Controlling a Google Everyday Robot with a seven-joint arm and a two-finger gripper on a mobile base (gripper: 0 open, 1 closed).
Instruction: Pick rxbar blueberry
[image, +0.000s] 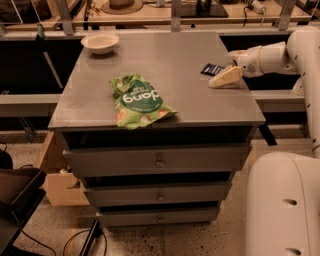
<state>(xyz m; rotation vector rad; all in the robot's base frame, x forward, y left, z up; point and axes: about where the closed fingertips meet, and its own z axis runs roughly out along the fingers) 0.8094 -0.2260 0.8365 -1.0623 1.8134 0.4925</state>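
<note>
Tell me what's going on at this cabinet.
The robot's arm reaches in from the right. Its gripper sits low over the cabinet top near the right edge, right beside the small dark blue bar. The bar lies flat, not yet lifted. A green snack bag lies near the front, and a white bowl stands at the back left corner.
</note>
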